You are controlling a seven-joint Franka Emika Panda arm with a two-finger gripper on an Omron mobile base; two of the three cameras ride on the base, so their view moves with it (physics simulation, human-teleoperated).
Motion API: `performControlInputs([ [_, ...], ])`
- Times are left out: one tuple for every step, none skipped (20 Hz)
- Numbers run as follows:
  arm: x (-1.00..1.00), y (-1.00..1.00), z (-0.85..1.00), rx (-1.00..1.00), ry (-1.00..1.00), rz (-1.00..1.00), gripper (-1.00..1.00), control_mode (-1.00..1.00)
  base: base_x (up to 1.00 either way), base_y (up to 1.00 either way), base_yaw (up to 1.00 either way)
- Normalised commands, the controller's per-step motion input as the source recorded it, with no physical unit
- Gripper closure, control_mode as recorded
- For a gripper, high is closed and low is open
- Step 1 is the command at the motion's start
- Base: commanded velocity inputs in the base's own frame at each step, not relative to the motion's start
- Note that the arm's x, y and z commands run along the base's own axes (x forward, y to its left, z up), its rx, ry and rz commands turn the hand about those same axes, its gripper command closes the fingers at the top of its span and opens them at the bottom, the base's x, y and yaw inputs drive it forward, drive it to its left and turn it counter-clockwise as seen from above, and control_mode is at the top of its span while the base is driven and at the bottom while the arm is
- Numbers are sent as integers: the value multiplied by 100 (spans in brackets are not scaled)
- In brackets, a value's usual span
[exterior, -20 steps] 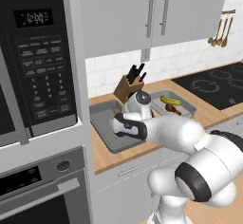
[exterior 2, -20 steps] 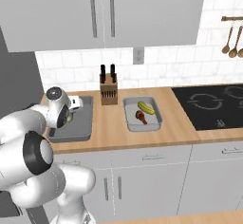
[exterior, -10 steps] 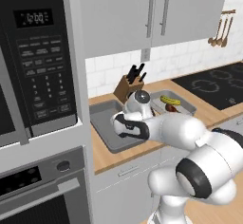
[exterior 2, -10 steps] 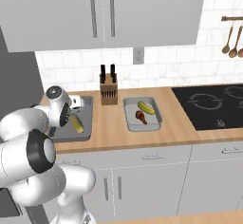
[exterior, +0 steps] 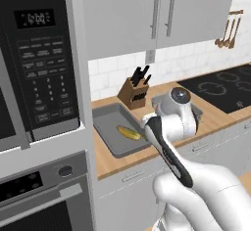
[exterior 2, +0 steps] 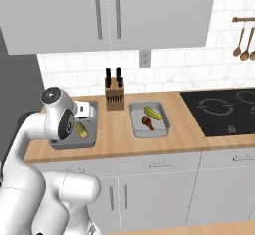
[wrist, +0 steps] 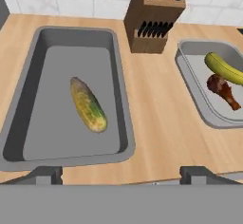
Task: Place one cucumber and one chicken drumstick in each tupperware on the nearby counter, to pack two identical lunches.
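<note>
Gripper (wrist: 121, 173) has risen, leaving cucumber (wrist: 88, 104) beside knife block (wrist: 154, 21).

Cucumber (wrist: 88, 105) now released into left tupperware (wrist: 29, 85).

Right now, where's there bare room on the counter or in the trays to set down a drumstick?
The left tray has bare floor on both sides of its lone cucumber. The wooden counter is bare between the trays, in front of the knife block. The right tray is crowded: cucumber and drumstick together.
</note>
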Motion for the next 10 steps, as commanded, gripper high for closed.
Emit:
performControlInputs([
  [-100,-84,31,0,0,0,-100,-100,0,0,0],
  [-100,-91,11,0,0,0,-100,-100,0,0,0],
  [0,0,0,0,0,0,-100,100,-100,-100,9],
  [0,0,0,0,0,0,-100,100,-100,-94,19],
  [0,0,0,0,0,0,-100,100,-100,-86,29],
  [0,0,0,0,0,0,-100,100,-100,-87,32],
  [0,0,0,0,0,0,-100,100,-100,-89,31],
  [0,0,0,0,0,0,-100,100,-100,-91,31],
  [0,0,0,0,0,0,-100,100,-100,-86,34],
  [0,0,0,0,0,0,-100,100,-100,-71,41],
])
